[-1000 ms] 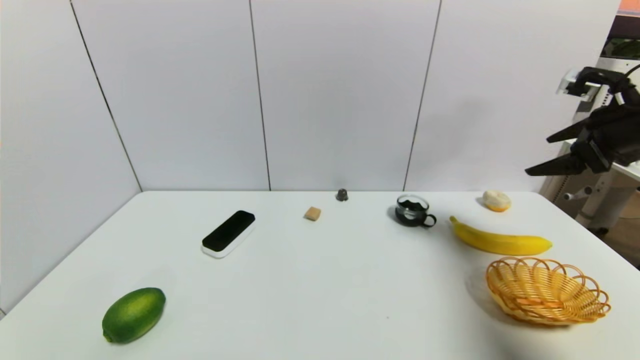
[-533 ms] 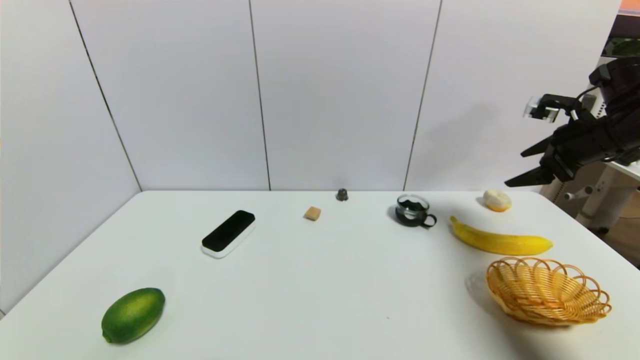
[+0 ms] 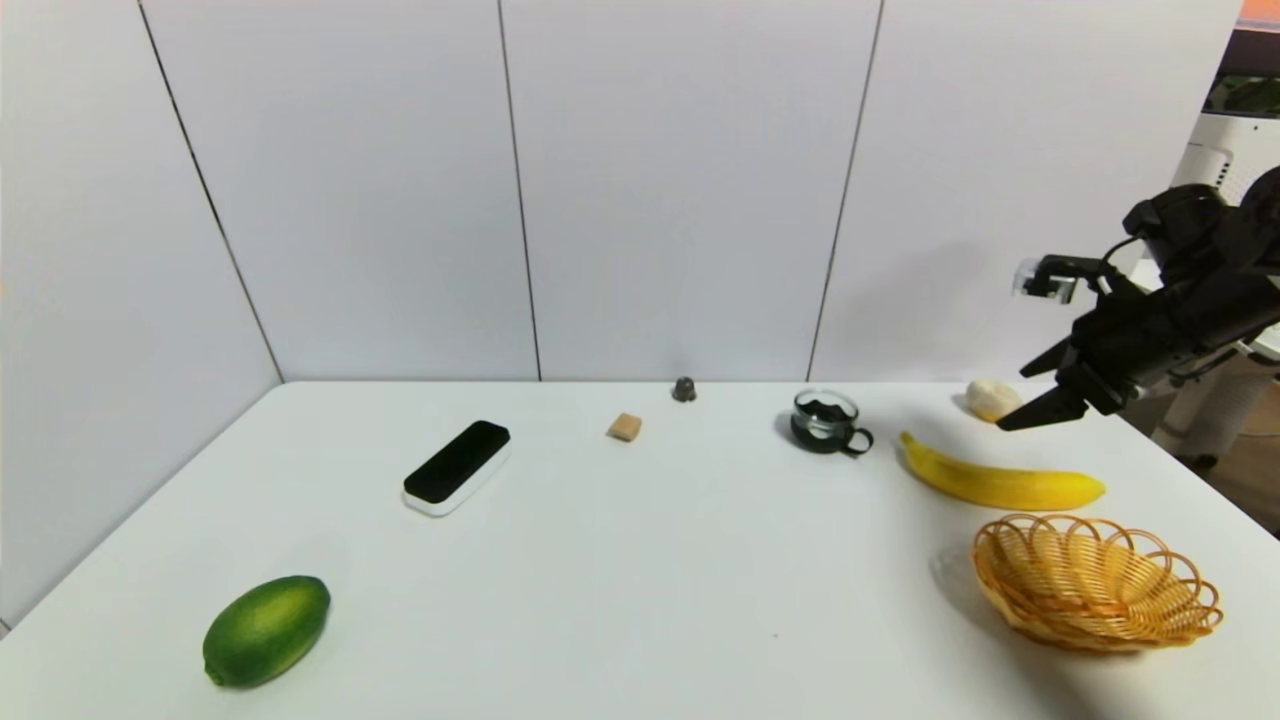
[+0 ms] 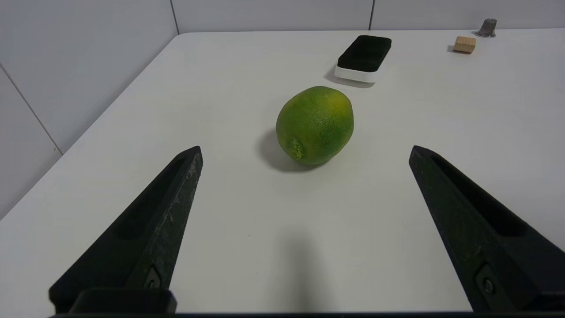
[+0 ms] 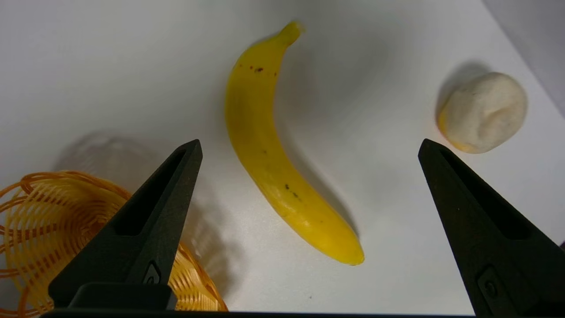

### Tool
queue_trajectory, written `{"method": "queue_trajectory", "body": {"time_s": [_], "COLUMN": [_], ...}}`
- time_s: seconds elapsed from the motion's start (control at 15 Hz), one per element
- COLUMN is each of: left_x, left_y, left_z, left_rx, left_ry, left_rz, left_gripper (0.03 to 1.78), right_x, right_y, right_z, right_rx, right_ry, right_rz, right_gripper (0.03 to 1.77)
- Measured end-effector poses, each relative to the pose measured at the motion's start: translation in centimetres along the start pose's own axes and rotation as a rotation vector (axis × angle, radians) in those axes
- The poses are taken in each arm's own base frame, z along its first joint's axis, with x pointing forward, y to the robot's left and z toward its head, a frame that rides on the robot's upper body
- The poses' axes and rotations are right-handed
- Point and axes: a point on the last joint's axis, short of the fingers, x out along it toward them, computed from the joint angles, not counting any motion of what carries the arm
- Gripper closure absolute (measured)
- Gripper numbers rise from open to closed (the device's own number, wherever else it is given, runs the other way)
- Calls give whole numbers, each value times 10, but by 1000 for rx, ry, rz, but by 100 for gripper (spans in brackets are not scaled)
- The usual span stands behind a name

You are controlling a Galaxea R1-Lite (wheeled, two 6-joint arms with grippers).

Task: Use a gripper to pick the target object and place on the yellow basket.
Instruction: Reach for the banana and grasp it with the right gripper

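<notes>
My wide-open right black two-pointed pincer (image 3: 1009, 401) could, if lowered off-centre, snag the orange-yellow woven wicker basket (image 3: 1095, 600) beside the curved yellow banana (image 3: 1000, 487).

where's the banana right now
In the head view the banana lies on the table's right side, just behind the basket and in front of the pale lump, to the right of the cup.
</notes>
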Motion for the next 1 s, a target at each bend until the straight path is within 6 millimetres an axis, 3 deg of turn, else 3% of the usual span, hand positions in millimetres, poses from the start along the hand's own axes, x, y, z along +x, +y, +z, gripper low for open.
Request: {"method": "queue_trajectory", "body": {"time_s": [0.4, 1.0], "left_x": [0, 0], "left_y": [0, 0], "left_z": [0, 0], "left_rx": [0, 0], "left_ry": [0, 0], "left_rz": [0, 0], "left_gripper": [12, 12], "right_x": [29, 65], "right_y": [9, 1], "right_z": [-15, -27], "right_rx": [-27, -13], "right_ry": [147, 181], "right_rz": [45, 72], "right_gripper": [10, 10]}}
